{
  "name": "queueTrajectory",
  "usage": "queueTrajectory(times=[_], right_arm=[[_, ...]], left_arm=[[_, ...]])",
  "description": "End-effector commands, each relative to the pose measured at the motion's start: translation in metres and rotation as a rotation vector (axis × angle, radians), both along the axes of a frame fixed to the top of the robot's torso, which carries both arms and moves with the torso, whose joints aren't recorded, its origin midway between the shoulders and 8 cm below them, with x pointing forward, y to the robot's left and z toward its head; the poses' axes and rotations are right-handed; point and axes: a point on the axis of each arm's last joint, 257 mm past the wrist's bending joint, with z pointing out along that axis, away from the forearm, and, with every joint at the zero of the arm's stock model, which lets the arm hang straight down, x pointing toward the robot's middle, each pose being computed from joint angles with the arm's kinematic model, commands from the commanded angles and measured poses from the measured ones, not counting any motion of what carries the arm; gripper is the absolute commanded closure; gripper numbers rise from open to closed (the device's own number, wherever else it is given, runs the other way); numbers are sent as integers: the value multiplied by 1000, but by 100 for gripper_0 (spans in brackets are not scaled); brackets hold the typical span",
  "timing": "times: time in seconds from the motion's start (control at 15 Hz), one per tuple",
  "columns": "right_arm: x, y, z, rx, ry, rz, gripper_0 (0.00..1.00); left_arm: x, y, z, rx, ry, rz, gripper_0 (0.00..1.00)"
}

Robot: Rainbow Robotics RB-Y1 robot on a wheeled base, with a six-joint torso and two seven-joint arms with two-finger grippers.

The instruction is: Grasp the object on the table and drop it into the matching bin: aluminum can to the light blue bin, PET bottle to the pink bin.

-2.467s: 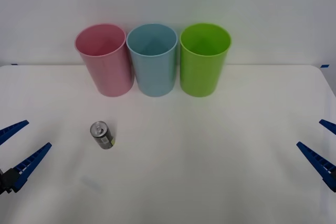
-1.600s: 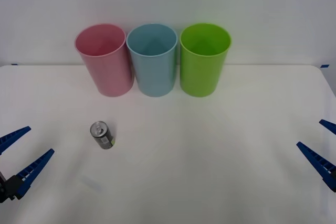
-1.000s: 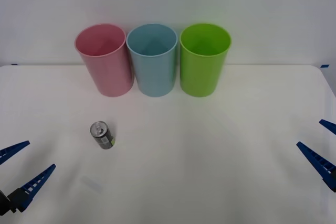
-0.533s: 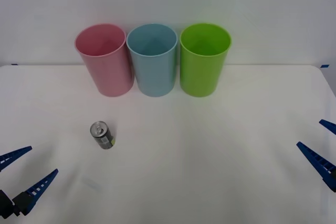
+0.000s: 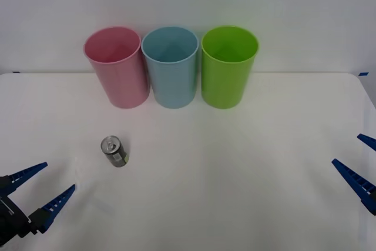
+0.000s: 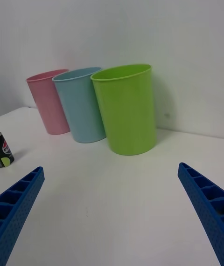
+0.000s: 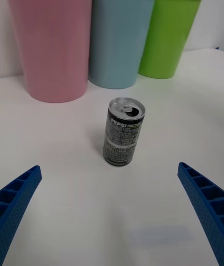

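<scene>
A small dark aluminum can (image 5: 114, 151) with a silver top stands upright on the white table (image 5: 235, 174), in front of the pink bin (image 5: 116, 66). In the left wrist view the can (image 7: 123, 132) is straight ahead of my fingers. My left gripper (image 5: 44, 187) is open, low at the near left, a little short of the can. The light blue bin (image 5: 171, 66) stands between the pink one and a lime green one. My right gripper (image 5: 359, 165) hangs open at the table's right edge, far from the can (image 6: 4, 150).
A lime green bin (image 5: 228, 65) stands at the right end of the row, touching the blue one. All three bins sit against the white back wall. Bare table stretches between the can and the right gripper.
My left gripper has moved mainly downward, closing in on the can, still open. The can, the bins and the right gripper have not moved.
</scene>
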Motion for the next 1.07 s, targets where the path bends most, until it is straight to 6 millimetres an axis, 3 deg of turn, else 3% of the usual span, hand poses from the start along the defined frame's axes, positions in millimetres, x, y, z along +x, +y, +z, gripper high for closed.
queueTrajectory(times=[0.07,1.07], right_arm=[[0,0,0,0,0,0,0],[0,0,0,0,0,0,0]], left_arm=[[5,-10,-4,-13,-5,2,0],[43,-32,-34,36,-42,-4,0]])
